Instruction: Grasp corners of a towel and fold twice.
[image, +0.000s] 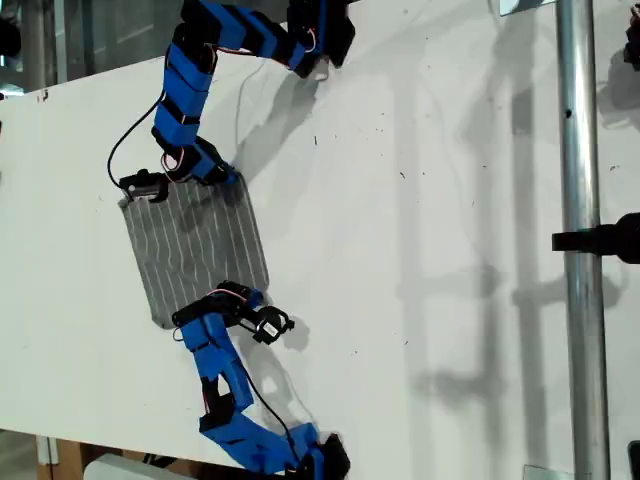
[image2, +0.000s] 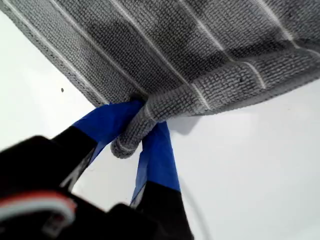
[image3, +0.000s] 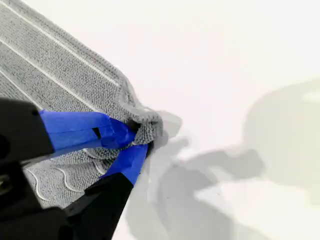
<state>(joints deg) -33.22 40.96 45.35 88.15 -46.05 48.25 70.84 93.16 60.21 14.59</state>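
The white table (image: 420, 300) fills the exterior view, with a metal pole (image: 582, 250) running down its right side. The towel (image: 195, 245) lies flat left of centre, nothing on it. Two blue arms reach in from the top and bottom edges, bent over the cloth. My first gripper (image2: 145, 127) is clamped on one corner (image2: 132, 137); my second gripper (image3: 137, 140) pinches another corner (image3: 147, 127), bunched.

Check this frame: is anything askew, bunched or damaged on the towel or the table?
Only the gripped corners stand out. The towel lies flat on the white table, but one corner is bunched in my first pincer and another is crumpled in my second pincer. No damage or spills.
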